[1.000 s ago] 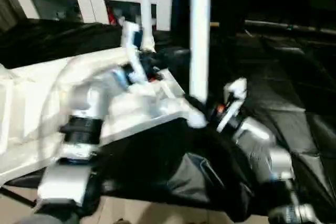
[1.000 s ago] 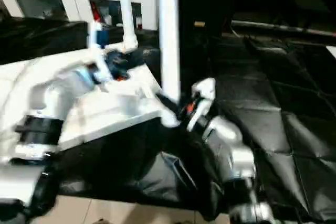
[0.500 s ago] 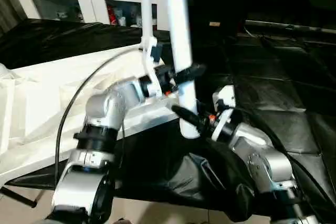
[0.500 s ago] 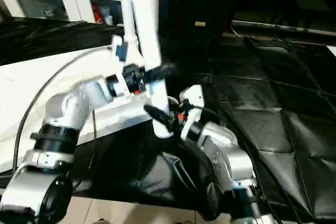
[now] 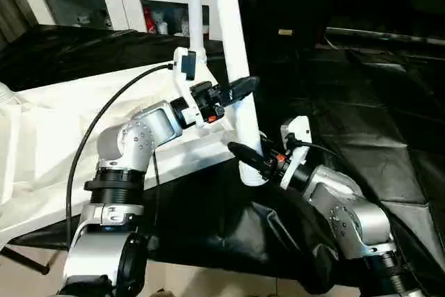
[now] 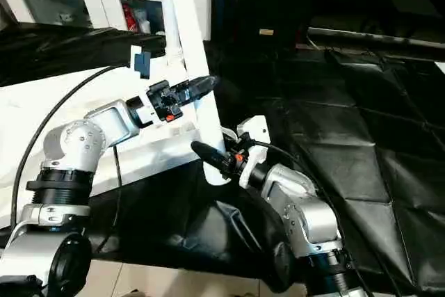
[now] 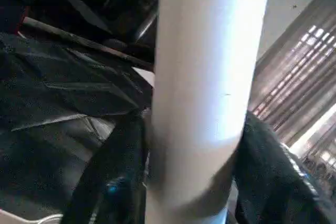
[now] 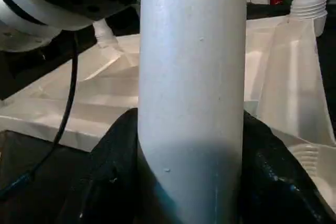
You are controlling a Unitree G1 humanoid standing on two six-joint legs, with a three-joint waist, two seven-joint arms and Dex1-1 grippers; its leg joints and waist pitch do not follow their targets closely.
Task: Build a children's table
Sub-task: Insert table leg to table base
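Note:
The white table top [image 5: 42,137] lies underside up on the left of the black-draped table. One white leg [image 5: 194,5] stands upright in its far corner socket. A second leg [image 5: 228,26] leans with its upper end toward the left and its lower end at the top's near right corner; I cannot tell whether it sits in the socket. My left gripper [image 5: 240,88] is closing on this leg's middle, its fingers [image 7: 113,177] on either side of the tube [image 7: 205,103]. Lower down, my right gripper [image 5: 245,154] is shut on the same leg [image 8: 191,93].
A white cabinet with glass doors [image 5: 76,5] stands behind. The black-draped table [image 5: 361,123] stretches to the right and back. A black cable [image 5: 104,123] loops over the table top from my left wrist. Pale floor [image 5: 208,283] shows below the table's near edge.
The camera has not shifted. My left gripper has stayed at the near leg, its fingers now wider apart. That leg has tipped from upright to leaning left.

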